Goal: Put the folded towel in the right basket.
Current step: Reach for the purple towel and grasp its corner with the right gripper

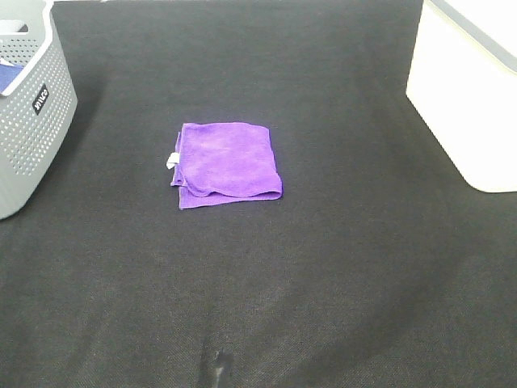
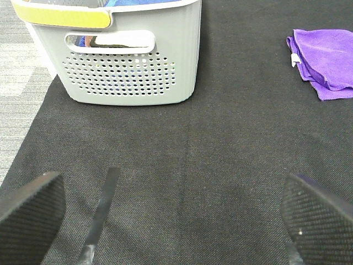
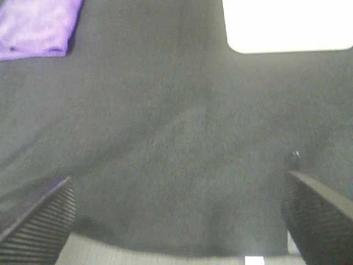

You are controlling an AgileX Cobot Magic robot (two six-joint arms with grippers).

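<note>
A folded purple towel (image 1: 227, 162) with a small white tag lies flat on the black mat near the middle. It also shows in the left wrist view (image 2: 326, 61) and in the right wrist view (image 3: 36, 27). The right basket (image 1: 468, 89) is white and stands at the far right; it shows in the right wrist view (image 3: 287, 25) too. My left gripper (image 2: 171, 221) is open and empty, high over the mat, well short of the towel. My right gripper (image 3: 176, 221) is open and empty over bare mat. Neither gripper shows in the high view.
A grey perforated basket (image 1: 28, 105) with cloth inside stands at the far left, and in the left wrist view (image 2: 121, 55). The black mat (image 1: 323, 267) covers the table. Grey floor lies beyond the mat's left edge (image 2: 22, 66).
</note>
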